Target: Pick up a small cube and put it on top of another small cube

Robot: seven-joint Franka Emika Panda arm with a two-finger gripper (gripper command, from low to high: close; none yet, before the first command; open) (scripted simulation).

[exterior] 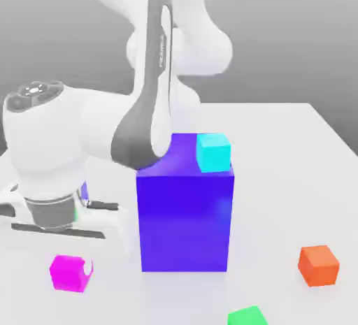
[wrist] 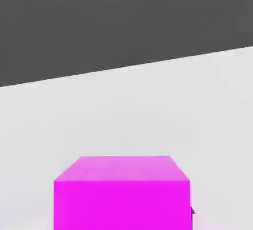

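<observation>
- Plainly, the white table (exterior: 308, 142) carries everything, with the white arm (exterior: 150, 107) leaning over its exterior-view left side.
- Mid-table stands the big blue block (exterior: 185, 212), a cyan cube (exterior: 213, 152) on its top.
- An orange cube (exterior: 319, 265) and a green cube (exterior: 247, 316) lie apart toward the right.
- Low at the left, the claw (exterior: 77, 264) is open just above the pink cube (exterior: 70, 273).

White tabletop (exterior: 294, 177), plain grey backdrop (exterior: 280, 30) behind it, soft even light, faint shadows
</observation>
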